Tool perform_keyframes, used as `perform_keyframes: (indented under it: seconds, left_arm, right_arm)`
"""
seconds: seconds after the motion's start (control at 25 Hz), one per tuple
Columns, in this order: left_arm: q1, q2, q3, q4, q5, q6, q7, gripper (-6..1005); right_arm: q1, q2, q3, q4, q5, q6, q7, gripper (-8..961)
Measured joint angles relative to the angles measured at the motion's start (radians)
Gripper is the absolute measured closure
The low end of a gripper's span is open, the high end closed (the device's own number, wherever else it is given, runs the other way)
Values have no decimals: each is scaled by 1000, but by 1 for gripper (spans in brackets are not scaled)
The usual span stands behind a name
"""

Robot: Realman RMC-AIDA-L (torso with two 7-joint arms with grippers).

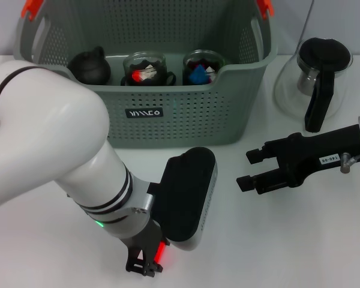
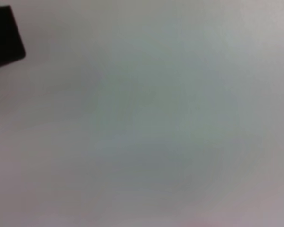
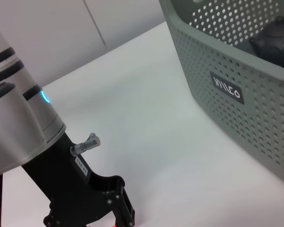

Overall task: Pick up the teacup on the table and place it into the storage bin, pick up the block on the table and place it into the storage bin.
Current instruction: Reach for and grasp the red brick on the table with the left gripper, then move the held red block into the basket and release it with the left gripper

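The storage bin (image 1: 186, 114) stands at the back middle of the table; it also shows in the right wrist view (image 3: 236, 90). Inside it are two glass teacups (image 1: 145, 67) (image 1: 203, 65), one with a red block, one with a blue block. My left gripper (image 1: 145, 264) points down at the table's front edge, in front of the bin; the right wrist view (image 3: 120, 210) shows it too. A small red thing sits right at its tip; I cannot tell whether it is held. My right gripper (image 1: 249, 169) is open and empty, hovering right of the bin.
A dark teapot (image 1: 90, 65) lies in the bin's left end. A glass coffee pot with a black lid and handle (image 1: 317, 72) stands on the table right of the bin, behind my right arm. The left wrist view shows white table (image 2: 156, 123) and a dark object at its top-left corner.
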Motion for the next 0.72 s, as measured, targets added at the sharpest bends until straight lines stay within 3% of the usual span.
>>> perform_keyframes:
  seconds: [0.24, 0.32, 0.4, 0.44, 0.48, 0.6, 0.72]
  left_arm:
    - [1, 0, -27, 27, -33, 22, -6, 576]
    - [6, 1, -93, 96, -111, 77, -10, 577]
    - [14, 2, -213, 191, -228, 135, -31, 578]
    - [14, 2, -213, 191, -228, 135, -31, 578]
    - [24, 3, -419, 287, -394, 146, -110, 579]
    - [16, 7, -651, 308, -556, 44, -183, 580]
    - [-29, 16, -827, 201, -648, -135, -194, 582]
  right_arm:
    - [0, 0, 5, 0, 0, -1, 0, 120]
    - [1, 0, 5, 0, 0, -1, 0, 121]
    - [0, -1, 5, 0, 0, -2, 0, 121]
    - [0, -2, 5, 0, 0, -3, 0, 121]
    - [0, -3, 5, 0, 0, -3, 0, 121]
    - [0, -4, 4, 0, 0, 0, -1, 120]
    - [3, -4, 1, 0, 0, -2, -6, 120]
